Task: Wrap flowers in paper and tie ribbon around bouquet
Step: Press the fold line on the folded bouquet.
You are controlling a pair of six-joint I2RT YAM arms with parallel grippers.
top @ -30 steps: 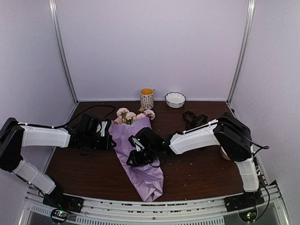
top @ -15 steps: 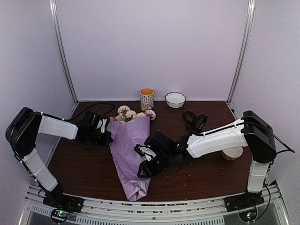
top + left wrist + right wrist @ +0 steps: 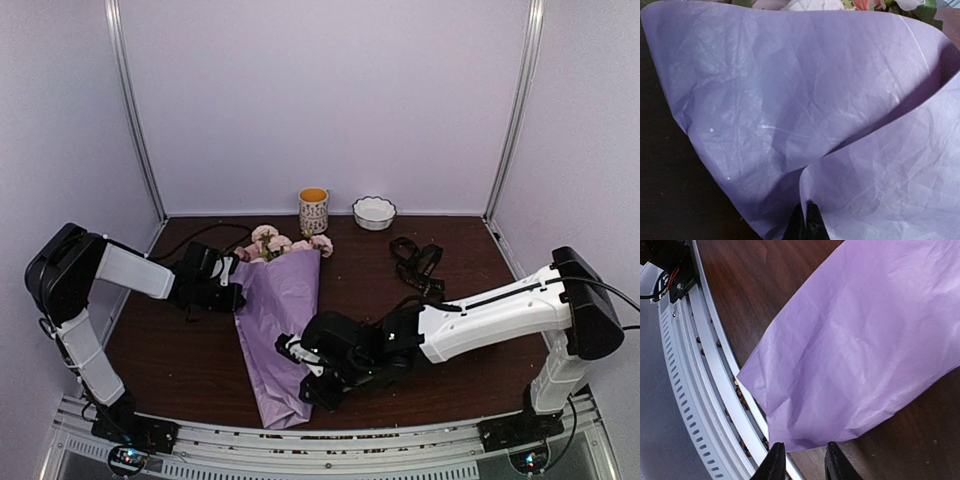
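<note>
Bouquet [image 3: 283, 300]: laid on the table [image 3: 420, 370], flowers [image 3: 285, 243] farthest from the arms.
Left gripper [image 3: 230, 294]: closed on the paper [image 3: 790, 100] edge, apparently so the wrap is kept shut.
Right gripper [image 3: 804, 462]: slightly parted, empty, beside the cone's tip.

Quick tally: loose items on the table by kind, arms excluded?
bouquet (flowers in purple paper): 1
ribbon: 1
cup: 1
bowl: 2
Total: 5
</note>
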